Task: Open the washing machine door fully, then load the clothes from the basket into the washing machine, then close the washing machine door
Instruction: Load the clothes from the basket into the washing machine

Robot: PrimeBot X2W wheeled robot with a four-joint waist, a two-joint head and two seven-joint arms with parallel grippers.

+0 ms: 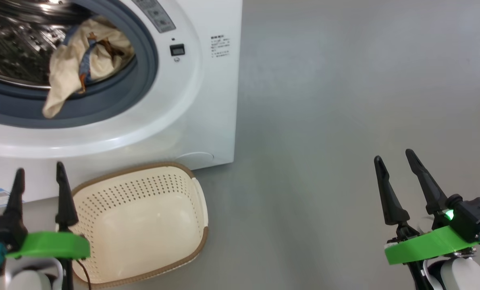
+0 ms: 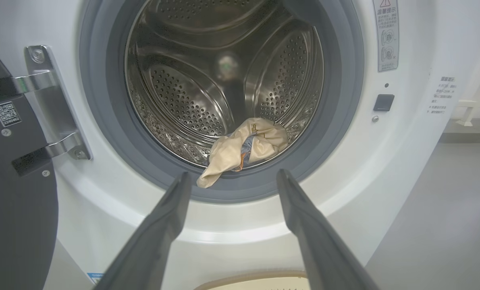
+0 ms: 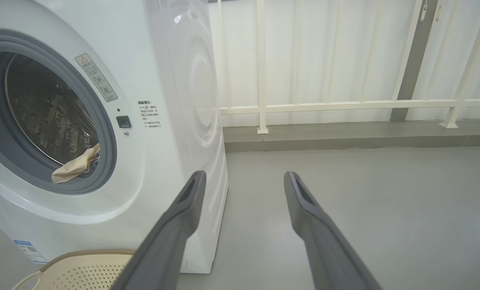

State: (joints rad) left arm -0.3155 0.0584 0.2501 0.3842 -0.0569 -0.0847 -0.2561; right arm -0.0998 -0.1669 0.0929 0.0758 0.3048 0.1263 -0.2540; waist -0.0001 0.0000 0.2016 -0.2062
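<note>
The washing machine door (image 2: 10,217) stands swung open at the left edge of the left wrist view. The clothes (image 1: 84,60) lie bunched at the front of the steel drum (image 2: 191,80) of the washing machine (image 1: 211,104), with 1 cream end draped over the grey rubber ring (image 1: 145,76). The basket (image 1: 143,225) sits on the grey floor (image 1: 324,121) just before the machine, its pale bottom bare. The left gripper (image 1: 40,168) and the right gripper (image 1: 393,155) both stand with jaws spread apart, gripping nothing
</note>
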